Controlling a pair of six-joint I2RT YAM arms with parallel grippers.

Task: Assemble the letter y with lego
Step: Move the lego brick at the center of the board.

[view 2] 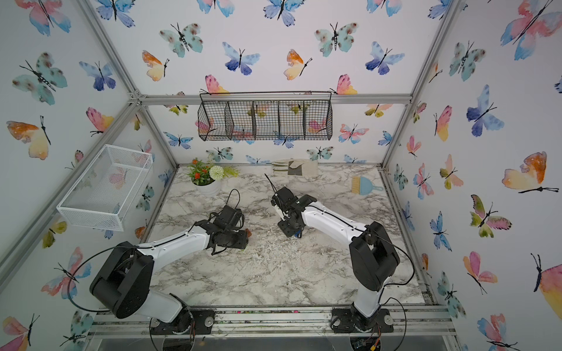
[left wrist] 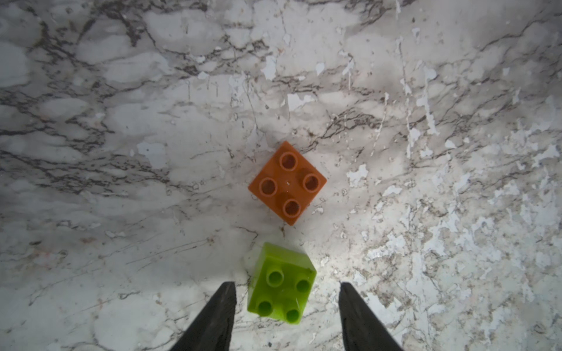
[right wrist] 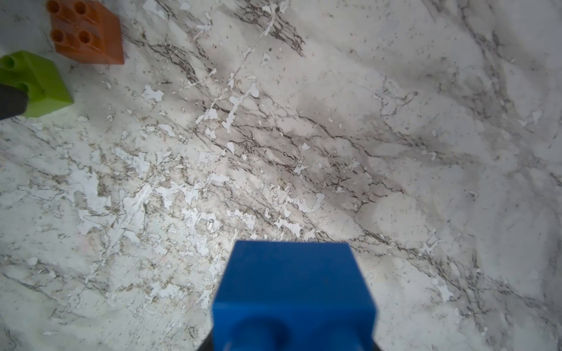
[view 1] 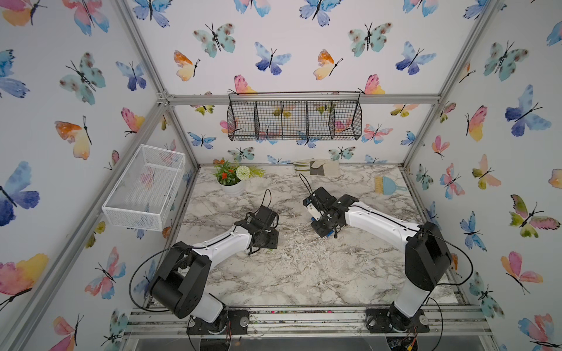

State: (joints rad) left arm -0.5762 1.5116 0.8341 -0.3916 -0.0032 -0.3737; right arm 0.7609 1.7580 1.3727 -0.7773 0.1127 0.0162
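The left pincer (left wrist: 286,285) hung low over the marble counter (left wrist: 121,121) with its two dark fingers (left wrist: 219,316) spread; the lime green brick (left wrist: 281,284) sat between them, studs up, with a narrow strip of counter showing on one side and a wider strip on the other, so the pincer straddled the brick without pinching it. The orange brick (left wrist: 287,182) lay just beyond the green one, studs up, turned so that one corner pointed toward it; the two were near but apart.

The right pincer (view 1: 327,232) was pressed together on a dark blue brick (right wrist: 292,291); in the right wrist view that brick filled the near edge and hid the fingertips, with bare counter beyond it; whether other bricks were joined to it could not be told. From that view the orange brick (right wrist: 88,33) and the green brick (right wrist: 39,82) showed far off at a corner, well apart from the blue one, with a dark finger of the left pincer in front of the green brick.

In both top views the two arms reached toward the middle of the counter, with the pincers near each other but apart; a flowerpot (view 1: 232,185) and a small blue brush (view 1: 387,185) stood toward the back wall.
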